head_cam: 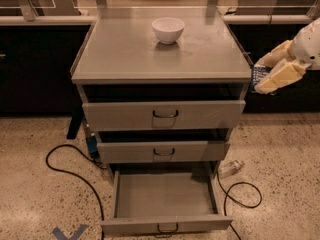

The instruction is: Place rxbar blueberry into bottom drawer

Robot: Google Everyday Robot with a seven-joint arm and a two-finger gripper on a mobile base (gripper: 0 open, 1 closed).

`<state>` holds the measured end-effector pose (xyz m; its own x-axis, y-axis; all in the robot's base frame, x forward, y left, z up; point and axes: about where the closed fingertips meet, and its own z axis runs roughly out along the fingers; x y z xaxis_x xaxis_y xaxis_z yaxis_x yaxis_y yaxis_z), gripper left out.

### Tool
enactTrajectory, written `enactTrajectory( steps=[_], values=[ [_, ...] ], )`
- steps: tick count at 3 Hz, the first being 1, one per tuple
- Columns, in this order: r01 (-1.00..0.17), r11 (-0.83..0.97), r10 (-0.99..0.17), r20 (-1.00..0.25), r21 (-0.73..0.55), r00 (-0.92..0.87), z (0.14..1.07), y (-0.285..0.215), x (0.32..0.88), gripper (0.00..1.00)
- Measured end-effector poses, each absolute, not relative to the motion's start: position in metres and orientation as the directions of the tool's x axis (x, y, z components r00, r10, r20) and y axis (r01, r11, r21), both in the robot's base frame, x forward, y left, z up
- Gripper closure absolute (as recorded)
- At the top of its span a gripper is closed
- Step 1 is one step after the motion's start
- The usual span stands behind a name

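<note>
My gripper [267, 73] hangs in the air just off the right edge of the cabinet top, level with it. It is shut on the rxbar blueberry [259, 75], a small dark wrapper with pale print that shows between the cream fingers [281, 76]. The bottom drawer [165, 224] is pulled far out at the floor, a wide shallow grey tray with nothing in it. It lies well below and to the left of the gripper.
A white bowl [168, 29] stands at the back middle of the cabinet top [125, 54]. The two upper drawers [165, 115] are slightly open. Black cables [65, 159] loop on the floor at both sides, and a small bottle [231, 167] lies right of the cabinet.
</note>
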<state>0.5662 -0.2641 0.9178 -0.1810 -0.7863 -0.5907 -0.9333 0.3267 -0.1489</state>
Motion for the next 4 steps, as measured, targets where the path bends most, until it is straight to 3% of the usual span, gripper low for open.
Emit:
enactTrajectory(
  steps=[3,4],
  values=[
    [-0.925,0.375,-0.784,-0.552,-0.056,-0.284,0.799,-0.255,0.525,1.0],
    [-0.925,0.375,-0.784,-0.552,-0.056,-0.284,0.799,-0.255,0.526,1.0]
  ],
)
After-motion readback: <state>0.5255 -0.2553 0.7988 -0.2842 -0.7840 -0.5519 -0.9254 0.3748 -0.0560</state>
